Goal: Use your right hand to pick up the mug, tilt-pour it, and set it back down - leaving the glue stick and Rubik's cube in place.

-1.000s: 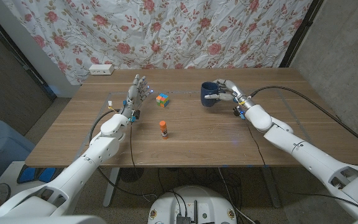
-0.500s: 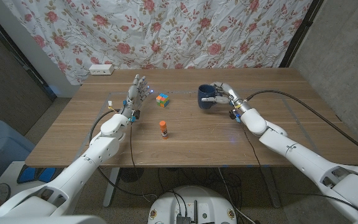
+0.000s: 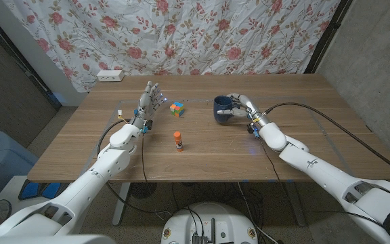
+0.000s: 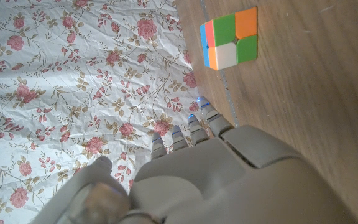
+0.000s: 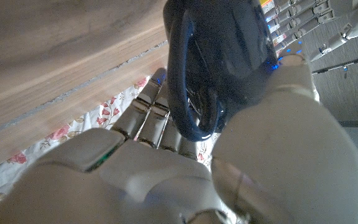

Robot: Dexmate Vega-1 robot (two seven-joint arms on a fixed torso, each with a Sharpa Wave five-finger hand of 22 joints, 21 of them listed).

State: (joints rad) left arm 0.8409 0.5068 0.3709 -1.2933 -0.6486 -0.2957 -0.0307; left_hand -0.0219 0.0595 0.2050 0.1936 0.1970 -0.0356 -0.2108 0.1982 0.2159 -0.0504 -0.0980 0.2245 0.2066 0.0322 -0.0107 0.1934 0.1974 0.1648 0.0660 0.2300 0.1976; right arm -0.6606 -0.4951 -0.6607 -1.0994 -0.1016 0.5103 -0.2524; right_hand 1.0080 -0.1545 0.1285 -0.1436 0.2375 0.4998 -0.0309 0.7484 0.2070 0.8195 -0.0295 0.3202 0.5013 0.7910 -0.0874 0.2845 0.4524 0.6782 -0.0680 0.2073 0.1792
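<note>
Still risky: mug grip looks partial

Biggest first: the table carries everything, w/ a flowered curtain behind and a white power strip at its far left edge.

Right hand is wrapped on the dark blue mug near the middle of the table; in the right wrist view the fingers pass through or behind the handle and the thumb presses the mug wall. Mug looks gripped, but can't tell if it's off the wood yet.

Risks, as I judge them:
- Hold sits mostly at the handle side, so a tilt could let the mug swing or slip out of the fingers.
- Pouring toward table centre brings the arm nearer the cube and glue stick; both are well apart from the mug now, but the upright glue stick would topple on a light knock.
- Setting down tilted could tip the mug.

Left hand stands w/ fingers spread, holding nothing, just beside the cube; any twitch there could nudge it.
</note>
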